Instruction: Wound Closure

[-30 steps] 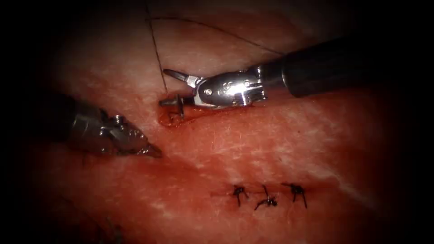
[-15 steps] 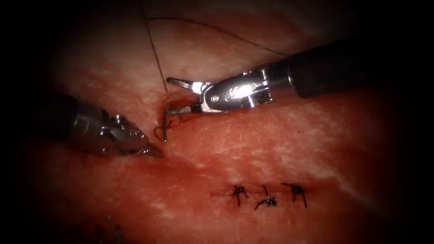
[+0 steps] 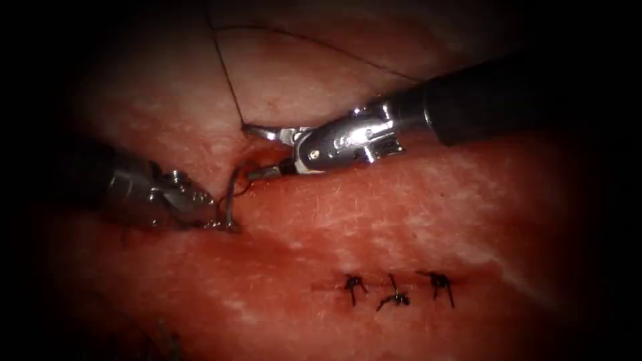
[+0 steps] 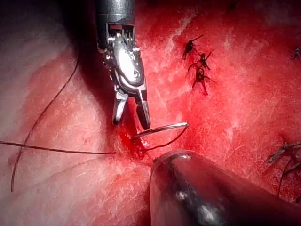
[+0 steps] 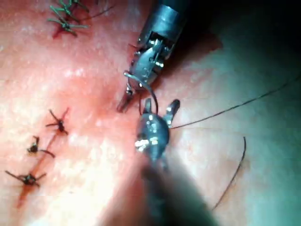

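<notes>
Needle (image 3: 231, 194) tip hidden in tissue (image 3: 401, 214), right claw (image 3: 257, 152) open.

Right tool (image 4: 131, 125), parted, apparently touching needle (image 4: 162, 129).

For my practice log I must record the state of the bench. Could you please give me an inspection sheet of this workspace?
Surface: tissue, wet with red fluid beside the needle.
Job's things: curved needle between the two tools, one end at the red fluid; whether it is in the tissue is not clear. Thread runs over the tissue behind the tools.
Clutter: three finished stitches with short cut ends.
Grippers: right tool has its jaws open and holds nothing. Left tool has its tip at the needle's lower end; a grip cannot be confirmed.
Cables: nothing seen.
Surroundings: nothing seen.
</notes>
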`<move>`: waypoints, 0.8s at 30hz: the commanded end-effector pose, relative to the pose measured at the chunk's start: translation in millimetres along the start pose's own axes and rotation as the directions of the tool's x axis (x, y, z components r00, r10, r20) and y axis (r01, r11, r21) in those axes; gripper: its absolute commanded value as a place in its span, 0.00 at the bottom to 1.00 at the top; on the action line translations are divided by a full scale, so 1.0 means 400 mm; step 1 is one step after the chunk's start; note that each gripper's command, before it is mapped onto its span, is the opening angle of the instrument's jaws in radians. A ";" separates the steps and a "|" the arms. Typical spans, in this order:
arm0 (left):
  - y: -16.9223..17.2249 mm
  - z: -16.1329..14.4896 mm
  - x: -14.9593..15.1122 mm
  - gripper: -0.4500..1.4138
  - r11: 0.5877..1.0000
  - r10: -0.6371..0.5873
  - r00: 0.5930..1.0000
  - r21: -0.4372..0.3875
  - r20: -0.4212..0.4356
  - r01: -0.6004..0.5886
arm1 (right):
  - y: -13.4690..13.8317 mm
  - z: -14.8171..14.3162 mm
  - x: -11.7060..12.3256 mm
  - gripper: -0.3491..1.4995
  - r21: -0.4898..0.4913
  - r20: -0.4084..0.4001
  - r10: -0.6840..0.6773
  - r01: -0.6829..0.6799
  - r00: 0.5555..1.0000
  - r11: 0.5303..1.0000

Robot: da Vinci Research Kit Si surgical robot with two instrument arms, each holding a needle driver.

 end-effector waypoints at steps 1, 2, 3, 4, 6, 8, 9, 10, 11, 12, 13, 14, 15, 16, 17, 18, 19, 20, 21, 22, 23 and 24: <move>0.0011 0.0022 -0.0007 0.01 1.000 0.000 1.000 -0.002 0.002 0.000 | -0.0011 0.0022 0.0035 0.63 0.010 0.003 -0.027 0.027 1.000 1.000; 0.0011 0.0022 -0.0008 0.01 1.000 0.000 1.000 -0.002 0.002 0.000 | -0.0011 0.0024 0.0048 0.63 0.015 0.004 -0.037 0.037 0.999 0.999; 0.0011 0.0022 -0.0008 0.01 1.000 0.000 1.000 -0.002 0.002 0.000 | -0.0012 0.0026 0.0060 0.63 0.025 0.009 -0.053 0.053 0.999 0.998; 0.0011 0.0022 -0.0008 0.01 1.000 0.000 1.000 -0.002 0.002 0.000 | -0.0013 0.0032 0.0075 0.63 0.035 0.024 -0.076 0.075 0.997 0.997; 0.0012 0.0021 -0.0008 0.01 1.000 0.000 1.000 -0.002 0.002 0.000 | -0.0016 0.0043 0.0091 0.62 0.058 0.050 -0.111 0.108 0.993 0.992; 0.0013 0.0021 -0.0008 0.01 1.000 0.000 1.000 -0.002 0.002 0.000 | -0.0018 0.0056 0.0101 0.59 0.081 0.083 -0.149 0.143 0.985 0.986; 0.0013 0.0020 -0.0008 0.01 1.000 0.000 1.000 -0.003 0.002 0.000 | -0.0018 0.0061 0.0102 0.57 0.086 0.096 -0.162 0.154 0.982 0.984; 0.0013 0.0020 -0.0009 0.01 1.000 0.001 1.000 -0.003 0.002 -0.001 | -0.0017 0.0064 0.0102 0.55 0.091 0.105 -0.174 0.165 0.979 0.982; 0.0013 0.0019 -0.0009 0.01 1.000 0.001 1.000 -0.003 0.002 -0.001 | -0.0016 0.0066 0.0099 0.53 0.099 0.122 -0.194 0.182 0.973 0.978; 0.0013 0.0019 -0.0009 0.01 1.000 0.001 1.000 -0.003 0.002 -0.001 | -0.0016 0.0067 0.0096 0.51 0.110 0.140 -0.208 0.194 0.968 0.975; 0.0013 0.0018 -0.0010 0.01 1.000 0.001 1.000 -0.003 0.002 -0.001 | -0.0017 0.0067 0.0093 0.50 0.120 0.160 -0.223 0.206 0.962 0.971; 0.0012 0.0017 -0.0010 0.01 1.000 -0.004 1.000 -0.004 0.002 0.004 | -0.0019 0.0067 0.0088 0.46 0.135 0.176 -0.234 0.212 0.956 0.968; 0.0012 0.0017 -0.0011 0.01 1.000 -0.004 1.000 -0.004 0.002 0.004 | -0.0021 0.0066 0.0085 0.45 0.142 0.182 -0.242 0.218 0.953 0.966; 0.0012 0.0017 -0.0011 0.01 1.000 -0.004 1.000 -0.004 0.002 0.004 | -0.0024 0.0067 0.0082 0.45 0.145 0.190 -0.245 0.219 0.951 0.965; 0.0012 0.0017 -0.0011 0.01 1.000 -0.004 1.000 -0.004 0.002 0.004 | -0.0027 0.0069 0.0079 0.44 0.161 0.199 -0.261 0.231 0.945 0.960; 0.0012 0.0017 -0.0011 0.01 1.000 -0.004 1.000 -0.004 0.002 0.004 | -0.0030 0.0070 0.0077 0.44 0.170 0.207 -0.264 0.231 0.942 0.958; 0.0012 0.0017 -0.0011 0.01 1.000 -0.004 1.000 -0.004 0.002 0.004 | -0.0032 0.0072 0.0075 0.43 0.173 0.210 -0.271 0.237 0.939 0.956; 0.0012 0.0017 -0.0011 0.01 1.000 -0.004 1.000 -0.004 0.002 0.004 | -0.0034 0.0074 0.0072 0.43 0.178 0.213 -0.273 0.238 0.938 0.955; 0.0012 0.0017 -0.0011 0.01 1.000 -0.004 1.000 -0.004 0.002 0.004 | -0.0036 0.0075 0.0071 0.43 0.183 0.216 -0.275 0.238 0.937 0.954; 0.0012 0.0017 -0.0011 0.01 1.000 -0.004 1.000 -0.004 0.002 0.004 | -0.0036 0.0076 0.0069 0.43 0.186 0.217 -0.276 0.238 0.936 0.953; 0.0012 0.0017 -0.0011 0.01 1.000 -0.004 1.000 -0.004 0.002 0.004 | -0.0037 0.0076 0.0068 0.43 0.189 0.217 -0.282 0.243 0.935 0.951; 0.0012 0.0017 -0.0011 0.01 1.000 -0.004 1.000 -0.004 0.002 0.004 | -0.0037 0.0076 0.0067 0.43 0.189 0.217 -0.282 0.243 0.934 0.951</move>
